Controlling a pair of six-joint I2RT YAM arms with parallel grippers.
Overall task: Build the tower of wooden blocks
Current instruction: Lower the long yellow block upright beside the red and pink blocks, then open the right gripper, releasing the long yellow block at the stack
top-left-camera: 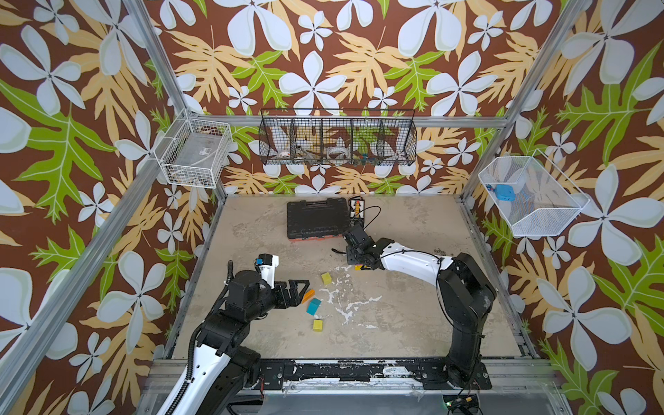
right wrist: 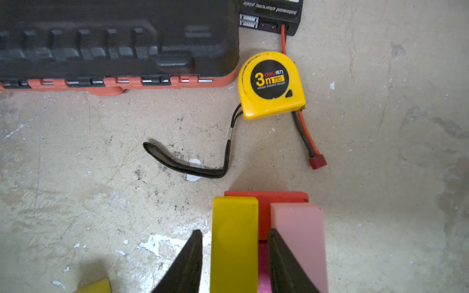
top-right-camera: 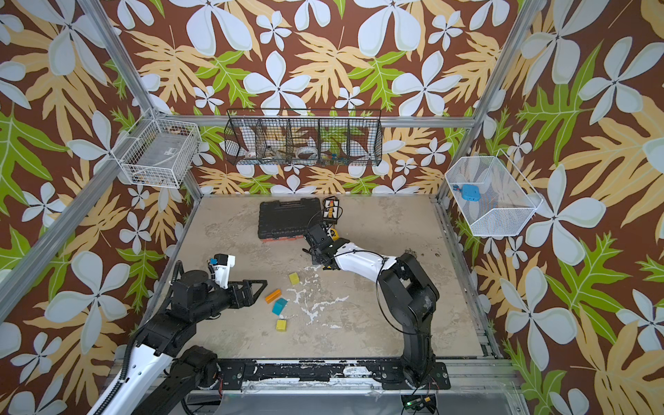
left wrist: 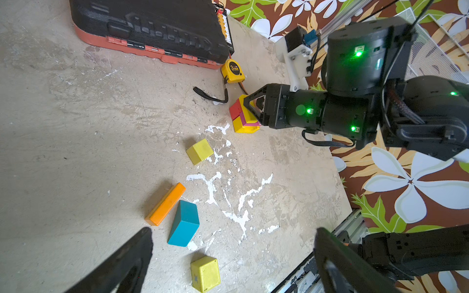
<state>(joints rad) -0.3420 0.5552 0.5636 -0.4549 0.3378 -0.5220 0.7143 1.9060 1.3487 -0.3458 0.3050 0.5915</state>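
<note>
- The tower [top-left-camera: 358, 267], a small stack of painted wooden blocks, stands near the middle of the worn beige tabletop [top-left-camera: 395, 323] in both top views. It is almost fully hidden under the right gripper [top-left-camera: 354, 257], in front of the flat black plastic tool case [top-left-camera: 316, 217].
- In both top views four loose wood blocks lie left of the tower and nearer the front, well apart from it. They are a yellow wooden cube [top-left-camera: 326, 278], an orange wooden bar [top-left-camera: 308, 296], a teal wooden block [top-left-camera: 313, 306] just beside the bar, and a second yellow cube [top-left-camera: 318, 324] nearest the front edge.
- The left gripper [top-left-camera: 303, 293] hovers just beside the orange wooden bar, its jaws spread wide with nothing between them.
- In the left wrist view the tower [left wrist: 241, 124] shows a yellow piece at the bottom, a magenta layer on it, and red and yellow pieces above. The right gripper [left wrist: 250, 111] reaches its top from the side.
- In this view the round yellow tape measure [left wrist: 232, 71] lies just beside the corner of the tool case, near the tower but apart from it.
- In the right wrist view the right gripper [right wrist: 234, 230] has one finger on each side of a yellow wooden bar [right wrist: 234, 253] on top of the tower. A thin gap shows on each side, so the jaws stand slightly apart and pinch nothing.
- Beside this bar lies a pale pink wooden block [right wrist: 299, 228]. A red wooden block [right wrist: 266, 197] shows past their far ends, and a magenta wooden piece [right wrist: 262, 269] sits lower between them.
</note>
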